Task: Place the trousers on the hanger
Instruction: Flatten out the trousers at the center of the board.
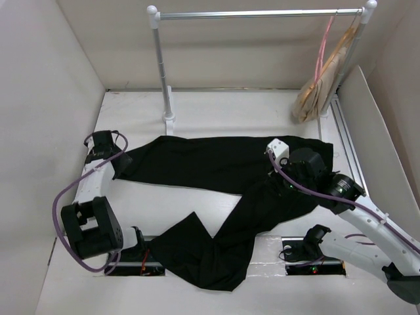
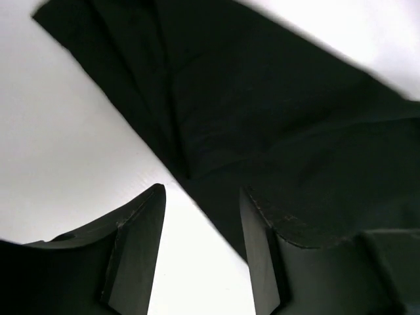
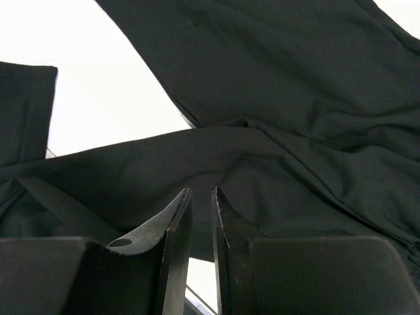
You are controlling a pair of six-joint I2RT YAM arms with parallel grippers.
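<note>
The black trousers [image 1: 216,164] lie flat on the white table, one leg stretched left, the other bent down toward the front edge. The pink hanger [image 1: 321,49] hangs by its hook at the right end of the rail, apart from both grippers. My left gripper [image 1: 120,159] is open at the end of the left leg; in the left wrist view [image 2: 202,197] one finger is over bare table and the other over the trousers [image 2: 262,118]. My right gripper [image 1: 283,180] hovers over the crotch area; its jaws [image 3: 200,191] are nearly together, nothing between them, above the trousers [image 3: 275,98].
A metal clothes rail [image 1: 256,13] on a post [image 1: 161,72] stands at the back. Beige hangers [image 1: 318,95] hang beside the pink one at its right end. White walls close in the left, back and right. A track [image 1: 346,138] runs along the right side.
</note>
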